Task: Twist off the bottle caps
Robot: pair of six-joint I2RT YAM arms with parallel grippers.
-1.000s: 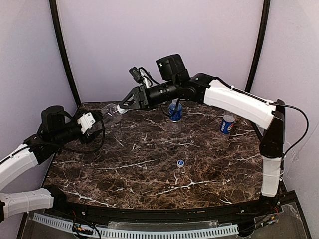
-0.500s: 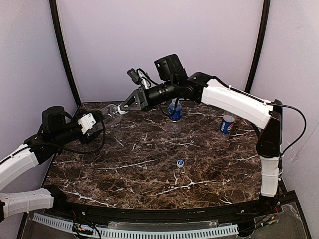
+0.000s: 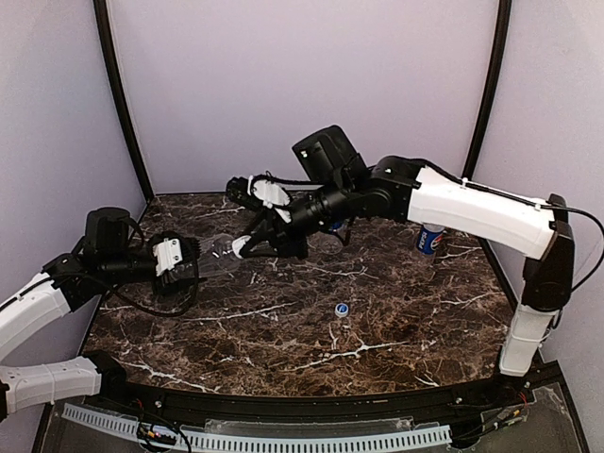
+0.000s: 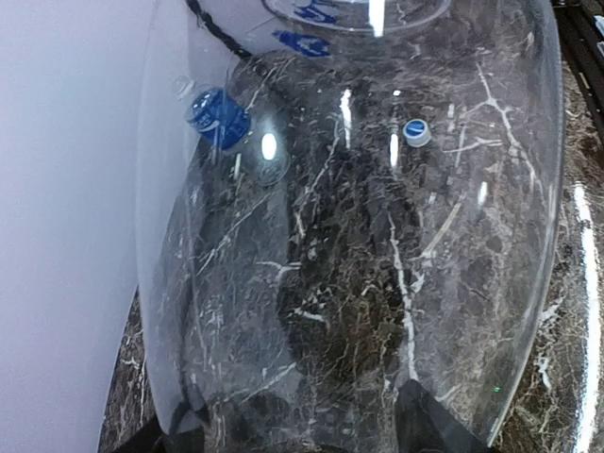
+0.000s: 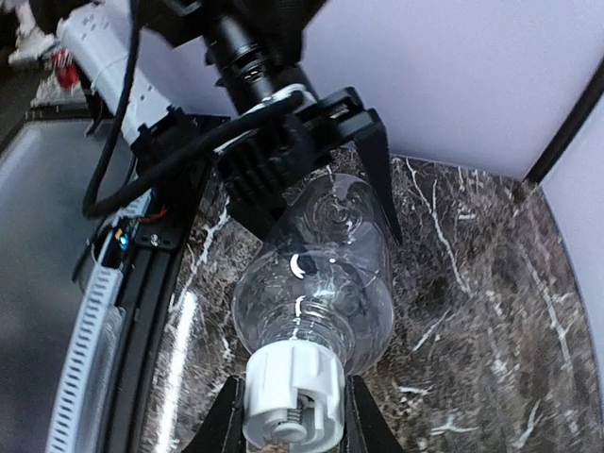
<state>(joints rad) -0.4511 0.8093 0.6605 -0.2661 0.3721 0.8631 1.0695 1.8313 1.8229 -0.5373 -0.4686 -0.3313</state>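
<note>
We are holding the unlabelled bottle level in the air over the left rear part of the desk. Its base is clenched in the left hand and its neck is pointing at the right arm. The right hand is pinching the white cap, one finger on each side, so both hands are grasping the same bottle from opposite ends.

We are reading this as the twisting step. A loose blue cap is lying near the middle of the desk, and the Pepsi bottle is standing upright well to the right.

To do it well, we are aiming to line the right wrist's roll up with the bottle's neck. The left hand should be squeezing just firmly enough that the thin clear wall is neither spinning nor crumpling. We are planning to turn without pulling until the thread is letting go, since a sideways tug risks bending the neck out of the grip.
</note>
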